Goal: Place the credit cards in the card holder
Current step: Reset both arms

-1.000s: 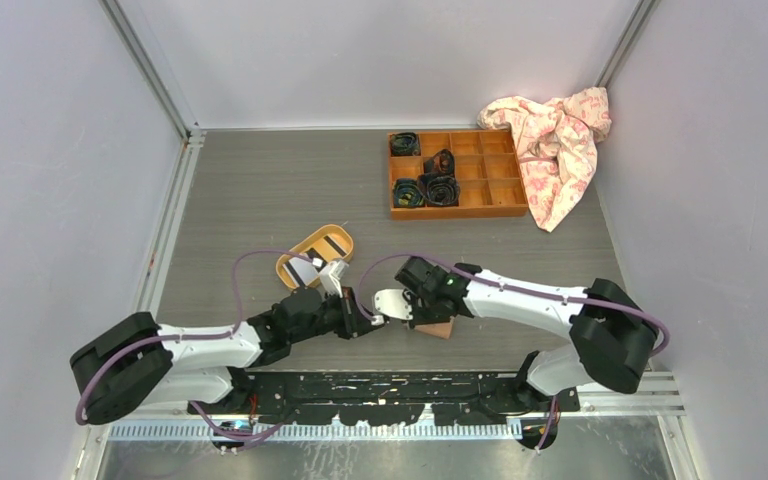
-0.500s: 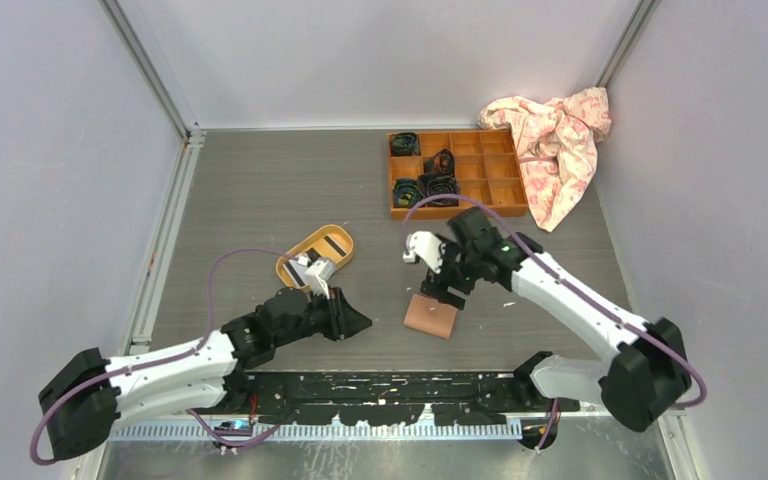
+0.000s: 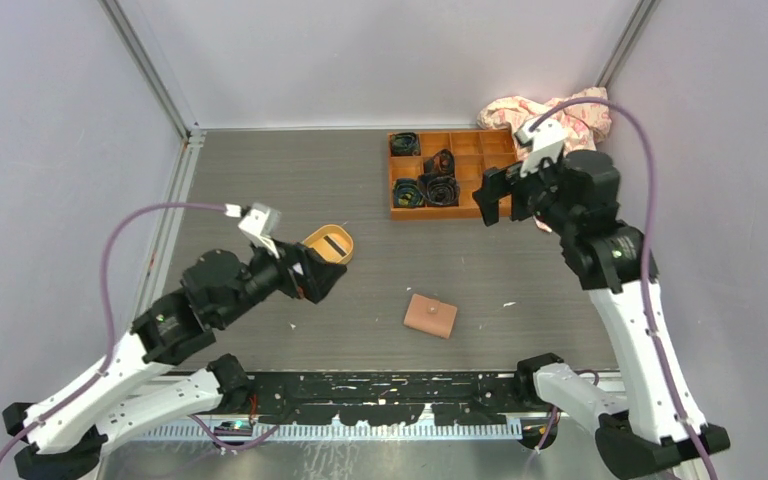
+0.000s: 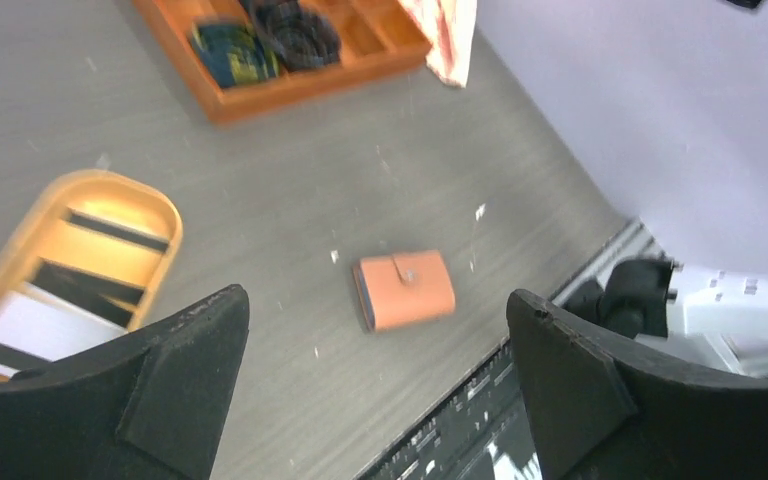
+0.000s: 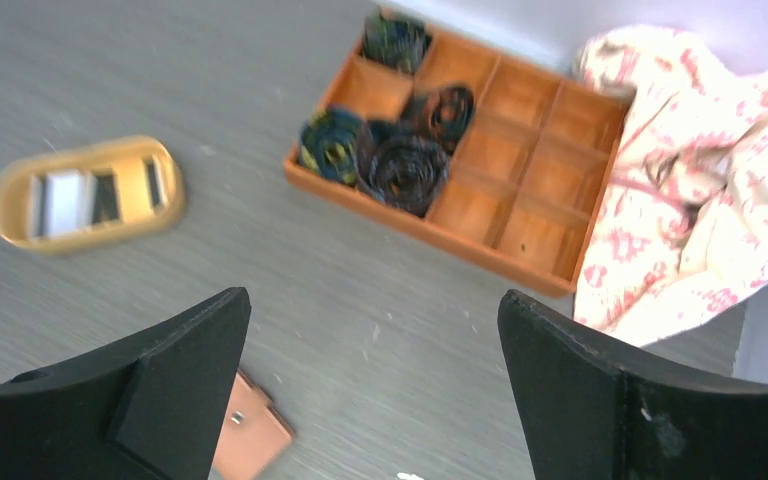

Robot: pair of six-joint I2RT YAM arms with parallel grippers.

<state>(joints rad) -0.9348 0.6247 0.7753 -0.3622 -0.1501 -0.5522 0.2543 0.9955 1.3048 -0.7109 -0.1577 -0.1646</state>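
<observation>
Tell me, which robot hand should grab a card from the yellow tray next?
Probably the left. The left hand is open close to the yellow tray holding the cards. The right hand is open too, but up by the wooden box, farther away.

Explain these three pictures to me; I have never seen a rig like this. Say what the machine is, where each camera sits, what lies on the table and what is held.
These are two robot arms bolted side by side at the near edge, each ending in a two-finger gripper. The wide picture looks down from above and behind them; the other two come from wrist cameras, so the black shapes at the bottom are that arm's own fingers. On the grey table lie a closed pink card holder, a yellow tray with striped credit cards in it, a wooden box holding dark rolled items, and a patterned cloth. The left gripper and right gripper are both raised, open and empty.
</observation>
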